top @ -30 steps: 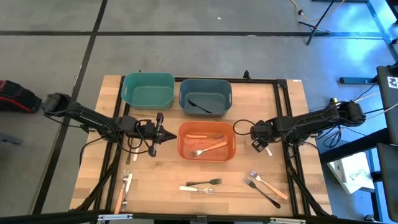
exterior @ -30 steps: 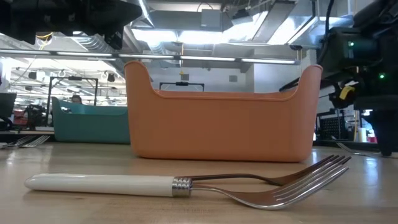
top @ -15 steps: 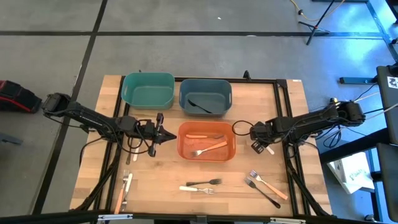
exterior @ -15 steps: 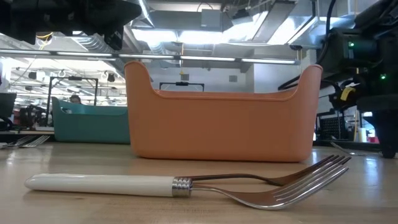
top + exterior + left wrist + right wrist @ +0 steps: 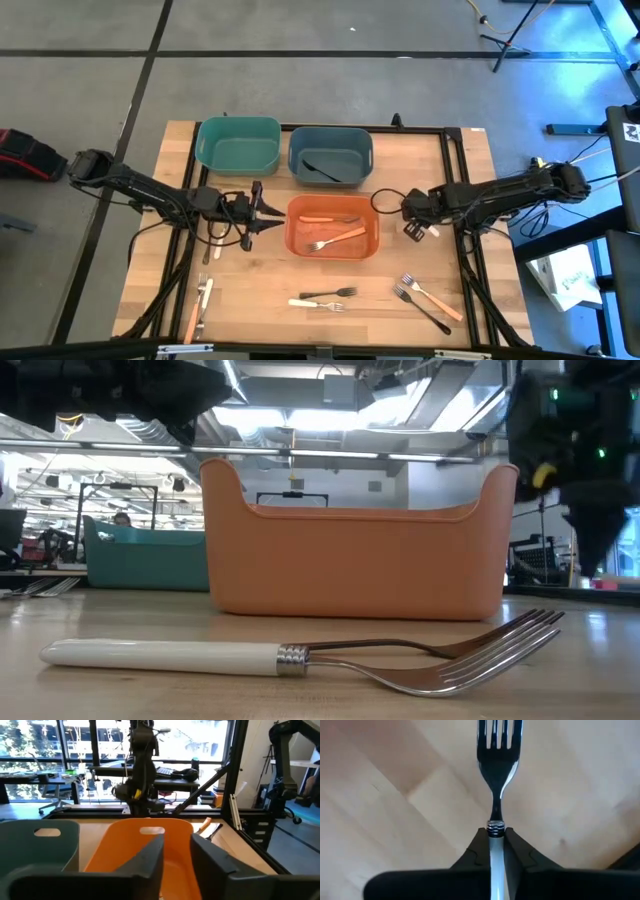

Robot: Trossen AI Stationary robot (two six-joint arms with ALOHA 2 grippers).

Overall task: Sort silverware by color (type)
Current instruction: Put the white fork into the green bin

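Right wrist view alone shows the right hand (image 5: 496, 854) clamped on a white-handled fork (image 5: 497, 775) above the table (image 5: 395, 795); left hand (image 5: 176, 857), narrowly parted, faces the orange bin (image 5: 170, 832). No legible writing.

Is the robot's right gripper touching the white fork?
Touching. The right wrist view shows the right gripper with its two dark fingers pressed against both sides of the white fork handle, no gap between.

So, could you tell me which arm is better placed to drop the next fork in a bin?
Right: the right gripper is shut on a white-handled fork; the left gripper is open, empty.
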